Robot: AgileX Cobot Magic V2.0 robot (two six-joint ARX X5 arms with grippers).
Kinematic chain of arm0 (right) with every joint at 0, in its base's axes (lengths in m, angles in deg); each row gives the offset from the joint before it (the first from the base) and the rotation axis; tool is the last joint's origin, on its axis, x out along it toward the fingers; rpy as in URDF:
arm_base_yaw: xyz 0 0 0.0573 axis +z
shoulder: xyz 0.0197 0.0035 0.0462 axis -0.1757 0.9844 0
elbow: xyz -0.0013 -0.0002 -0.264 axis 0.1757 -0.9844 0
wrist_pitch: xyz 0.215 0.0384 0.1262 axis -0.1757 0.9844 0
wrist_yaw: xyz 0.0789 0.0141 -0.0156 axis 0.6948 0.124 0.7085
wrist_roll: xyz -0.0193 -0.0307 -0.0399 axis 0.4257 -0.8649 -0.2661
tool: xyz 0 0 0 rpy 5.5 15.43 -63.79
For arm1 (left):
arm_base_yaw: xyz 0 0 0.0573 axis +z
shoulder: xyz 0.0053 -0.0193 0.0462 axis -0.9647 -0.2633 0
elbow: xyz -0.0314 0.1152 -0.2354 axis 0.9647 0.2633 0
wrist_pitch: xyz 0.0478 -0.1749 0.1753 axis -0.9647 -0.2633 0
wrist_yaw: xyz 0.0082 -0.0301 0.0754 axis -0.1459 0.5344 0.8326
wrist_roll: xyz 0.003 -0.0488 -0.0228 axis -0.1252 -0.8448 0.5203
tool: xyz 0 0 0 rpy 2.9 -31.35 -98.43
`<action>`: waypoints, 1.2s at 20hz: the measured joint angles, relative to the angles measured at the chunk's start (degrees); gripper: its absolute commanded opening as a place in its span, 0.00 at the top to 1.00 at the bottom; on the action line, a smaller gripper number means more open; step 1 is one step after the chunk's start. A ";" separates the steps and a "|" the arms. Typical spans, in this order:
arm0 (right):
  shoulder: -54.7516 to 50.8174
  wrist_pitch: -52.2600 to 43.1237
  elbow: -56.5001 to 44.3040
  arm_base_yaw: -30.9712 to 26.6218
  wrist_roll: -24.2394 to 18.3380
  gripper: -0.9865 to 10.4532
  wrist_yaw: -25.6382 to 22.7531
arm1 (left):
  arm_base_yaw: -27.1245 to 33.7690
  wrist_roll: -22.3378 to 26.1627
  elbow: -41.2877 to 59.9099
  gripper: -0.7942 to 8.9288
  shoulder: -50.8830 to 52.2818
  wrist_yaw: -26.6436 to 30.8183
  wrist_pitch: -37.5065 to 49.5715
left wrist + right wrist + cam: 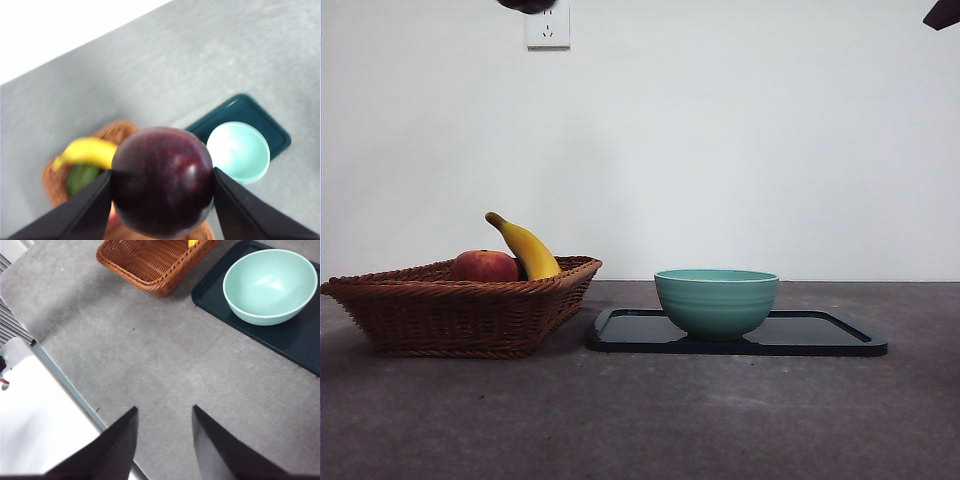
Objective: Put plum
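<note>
The plum [162, 182] is dark maroon, round and glossy. My left gripper [162, 172] is shut on it, one black jaw on each side, high above the wicker basket [125, 130]. In the front view only a dark bit shows at the top edge [527, 5], above the basket [460, 310]. A teal bowl [716, 300] stands on a dark tray [820, 335] to the basket's right; both also show in the left wrist view, bowl [238, 151] and tray [274, 131]. My right gripper [162, 415] is open and empty over bare table, and shows as a black tip at the front view's top right corner [942, 13].
The basket holds a yellow banana [525, 248], a red-orange fruit [483, 266] and something green [81, 177]. The right wrist view shows the basket [150, 260], the bowl [270, 285], the tray [295, 340] and a white object [40, 405] by the table's edge.
</note>
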 measured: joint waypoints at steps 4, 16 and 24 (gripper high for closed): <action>0.00 0.02 0.00 0.00 0.00 0.76 0.00 | 3.06 -0.44 3.10 0.70 3.02 -6.27 -2.69; 0.00 0.02 0.00 0.00 -0.02 0.76 0.00 | 5.11 0.31 45.77 0.70 8.24 -6.62 14.10; 0.00 0.00 0.00 0.00 -0.02 0.76 0.00 | 5.14 0.04 61.48 0.70 8.26 2.01 36.70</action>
